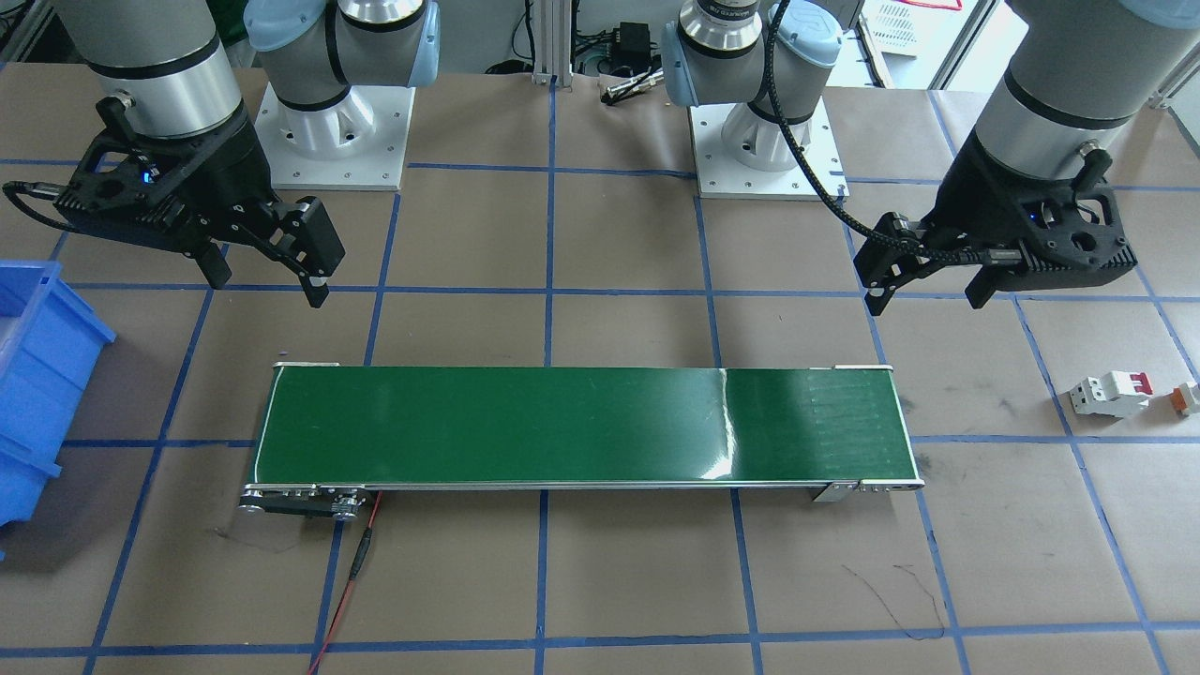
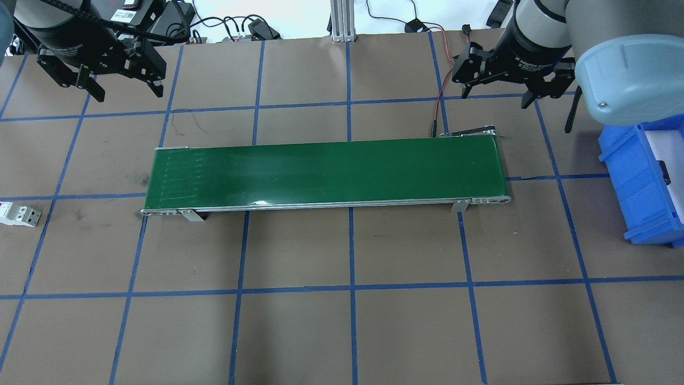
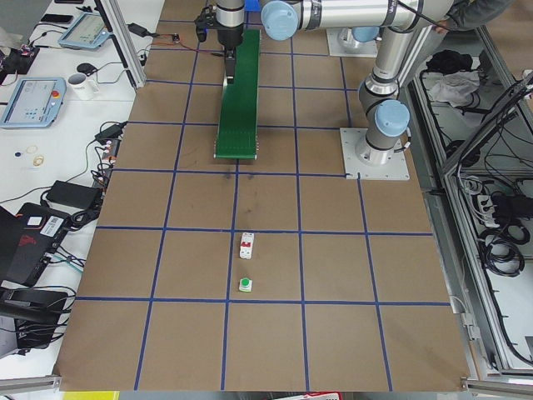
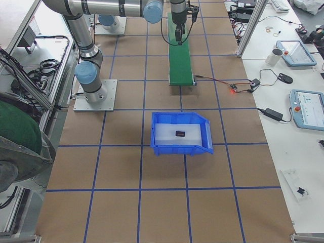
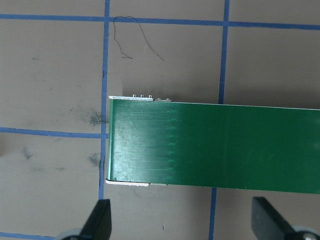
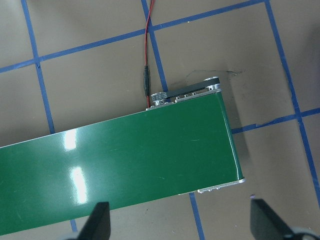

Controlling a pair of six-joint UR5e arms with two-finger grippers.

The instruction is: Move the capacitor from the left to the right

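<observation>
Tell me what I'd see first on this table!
A long green conveyor belt lies across the middle of the table. The left gripper and right gripper hang open near its two ends. A blue bin on the robot's right holds a small dark part.

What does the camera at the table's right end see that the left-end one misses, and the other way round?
Only the right-end view: a blue bin with a small dark part lying inside, apparently the capacitor. Only the left-end view: a white circuit breaker and a small connector on the table. Both: the green conveyor belt.
</observation>
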